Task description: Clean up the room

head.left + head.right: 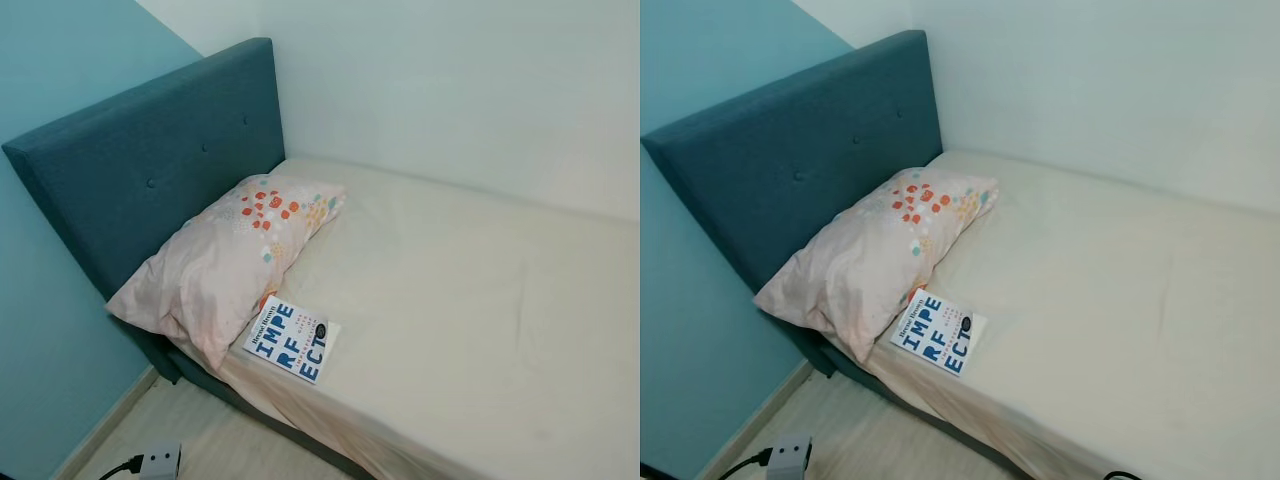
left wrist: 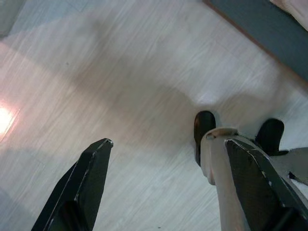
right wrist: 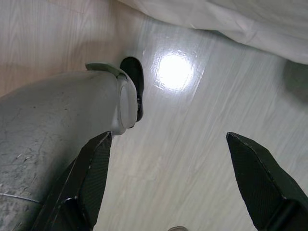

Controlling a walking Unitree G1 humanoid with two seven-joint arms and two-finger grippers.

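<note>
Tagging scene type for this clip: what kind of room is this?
Most likely a bedroom: a bed with a teal padded headboard, a floral pillow and a book on the sheet.

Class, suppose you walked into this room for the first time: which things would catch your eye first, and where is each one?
The white book with big blue letters stands out, lying flat on the cream sheet near the bed's front edge, one corner touching the pillow. That floral pillow leans against the teal headboard. Both claws hang open over the pale wood floor.
</note>
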